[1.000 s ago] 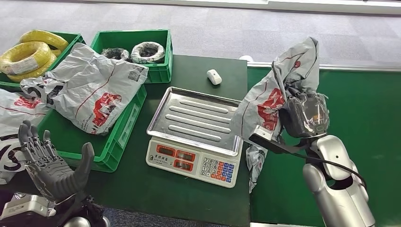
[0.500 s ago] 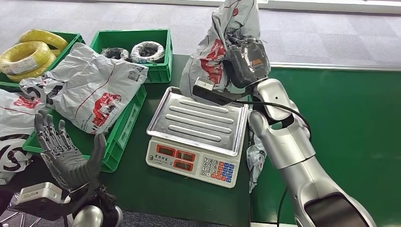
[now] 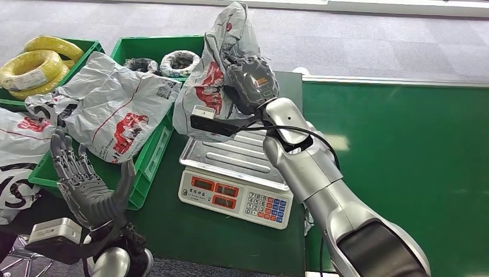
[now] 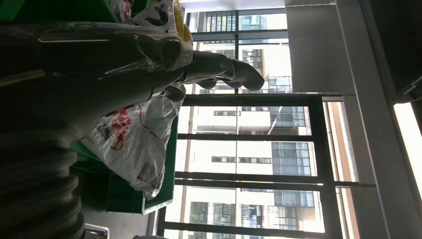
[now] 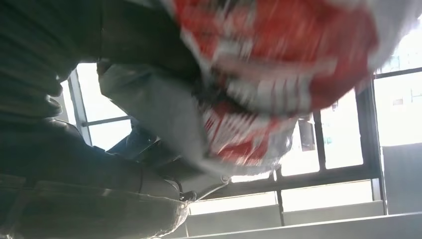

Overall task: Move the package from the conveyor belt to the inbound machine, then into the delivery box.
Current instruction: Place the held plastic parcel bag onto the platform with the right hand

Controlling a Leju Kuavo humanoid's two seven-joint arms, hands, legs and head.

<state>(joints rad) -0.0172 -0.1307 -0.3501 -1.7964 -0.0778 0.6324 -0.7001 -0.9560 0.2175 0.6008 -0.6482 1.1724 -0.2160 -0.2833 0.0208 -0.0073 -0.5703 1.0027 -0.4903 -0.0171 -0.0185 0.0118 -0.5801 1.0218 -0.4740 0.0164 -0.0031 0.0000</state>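
One package (image 3: pixel 214 81) hangs from the right robot hand (image 3: pixel 249 81), gripped and lifted, with the scale's tray (image 3: pixel 230 153) just below it. The left robot hand (image 3: pixel 86 187) is raised with fingers spread, holding nothing, near the green crate (image 3: pixel 151 158). Seen from the right wrist, the bag (image 5: pixel 278 74) blurs close against that robot hand. Best lowered gently, so the slack bag settles wholly on the tray.

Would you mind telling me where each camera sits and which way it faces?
Head view: high on the body, looking down at scale and conveyor belt; both arms show.
Left wrist view: behind the raised left hand, facing windows.
Right wrist view: behind the right hand, close on the package.
Shared: head and right wrist views show that package.
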